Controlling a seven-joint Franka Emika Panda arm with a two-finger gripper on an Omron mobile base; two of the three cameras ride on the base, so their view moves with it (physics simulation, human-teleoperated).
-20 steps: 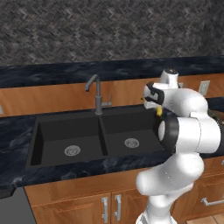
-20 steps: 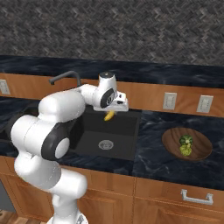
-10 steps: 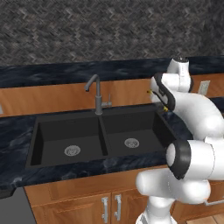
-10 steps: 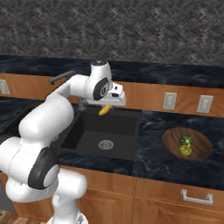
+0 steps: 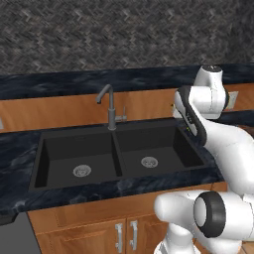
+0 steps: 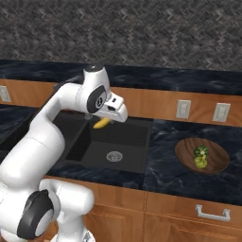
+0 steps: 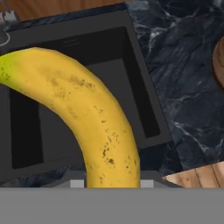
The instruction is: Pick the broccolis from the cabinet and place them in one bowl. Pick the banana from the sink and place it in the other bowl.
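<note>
Presently the gripper [image 6: 105, 122] hangs above the right basin of the sink [image 6: 124, 163], closed on the banana [image 6: 100, 124]. In the right base view the banana's yellow end shows just below the white hand, clear of the basin floor and its silver drain [image 6: 114, 156]. In the hand view the banana [image 7: 83, 118] runs in a long curve from the upper left down to the bottom centre, where it passes between the gripper's fingers; the grey fingertips themselves show at the bottom on either side of the fruit, closed on it. Beneath it lies the black basin [image 7: 57, 127], with the dark marbled tabletop [image 7: 183, 83] to its right.

The sink [image 5: 119, 154] is set in the tabletop [image 5: 15, 149], with the tall grey faucet [image 5: 110, 106] at its back edge between the two basins. In the left base view the sink's right rim is mostly in view, just left of the arm.

On the tabletop to the right of the sink, about midway between its front and back edges, sits the wooden bowl [image 6: 217, 163]. Two broccolis [image 6: 201, 157] lie inside it, touching each other, toward the bowl's centre. The bowl's rim [image 7: 217, 57] also shows at the right edge of the hand view.
</note>
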